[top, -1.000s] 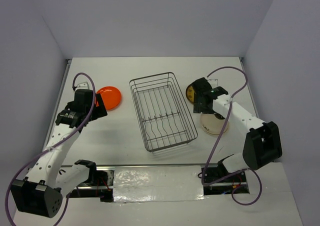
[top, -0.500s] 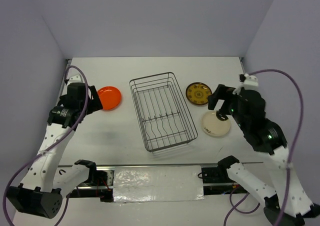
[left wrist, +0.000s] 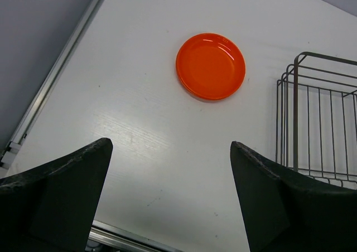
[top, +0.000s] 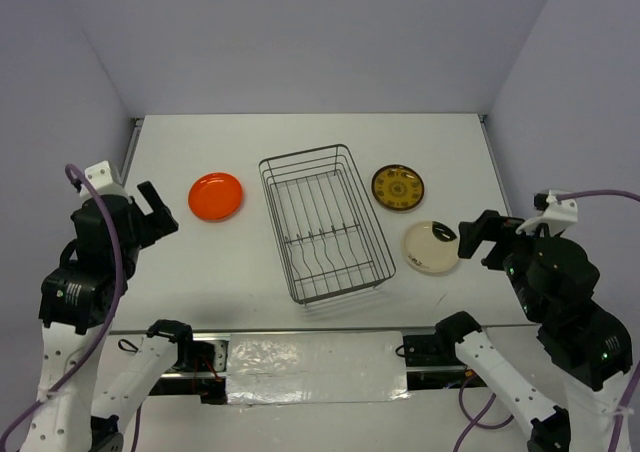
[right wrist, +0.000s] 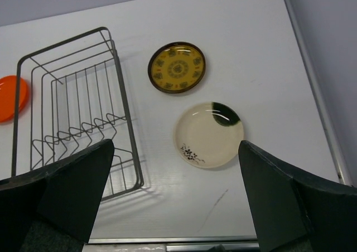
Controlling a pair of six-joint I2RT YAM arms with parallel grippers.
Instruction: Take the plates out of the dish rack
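1. Plates: three are in view, all lying flat on the surface (top: pixel 250 262) outside the dish rack (top: pixel 322 224). An orange plate (top: pixel 216 196) sits to its left. A mustard-brown patterned plate (top: pixel 397 187) sits far right, and a cream plate with a dark green patch (top: pixel 432 247) sits near right, close to the mustard one but not touching.
2. The rack stands mid-surface, and every view shows only bare wire, with nothing in its slots.
3. The left claw (left wrist: pixel 170 146) hangs above the near-left surface, jaws spread wide and holding nothing. The right claw (right wrist: pixel 175 146) hangs above the near-right side, equally wide and empty.
4. Unloading looks finished, so the step in hand is probably to confirm that and park the arms.
5. To do it well, check the rack's slotted near end from both wrist views.
6. Move each arm up and toward the near edge rather than sideways. That way no finger catches the rack rim or nudges the cream plate, which lies closest to the right arm.
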